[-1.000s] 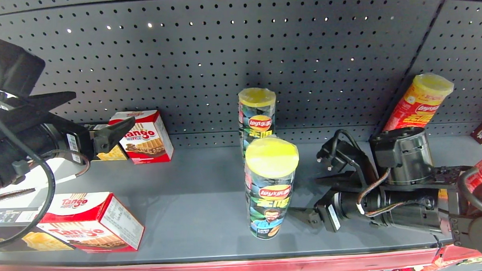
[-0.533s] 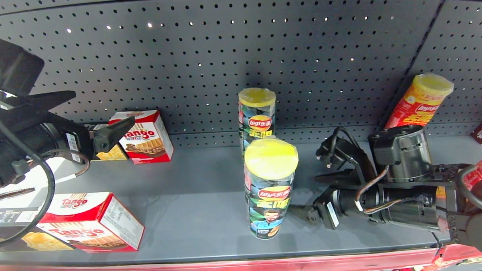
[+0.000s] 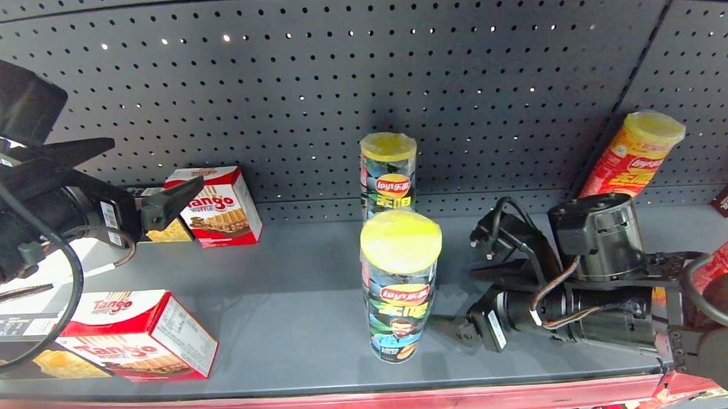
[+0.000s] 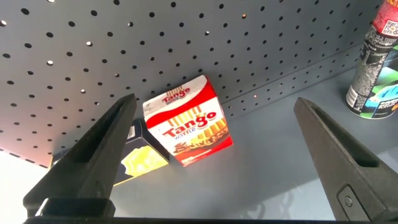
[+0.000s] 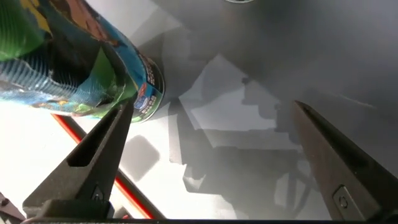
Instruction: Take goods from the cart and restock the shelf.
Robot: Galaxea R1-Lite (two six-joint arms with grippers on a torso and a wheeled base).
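- Leftward, the front can [image 3: 401,282] has been nudged by the right gripper [image 3: 455,295].
- Its jaws and the left gripper's [image 3: 156,163] are held open, empty.
- Pushing should be kept low and slow.

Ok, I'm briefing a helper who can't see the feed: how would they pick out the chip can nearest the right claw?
Find the grey shelf; mid-shelf, two dark cans with yellow lids stand one behind the other. It is the front can, nearer the red edge, with the open right claw by its base; the rear can stands by the pegboard.
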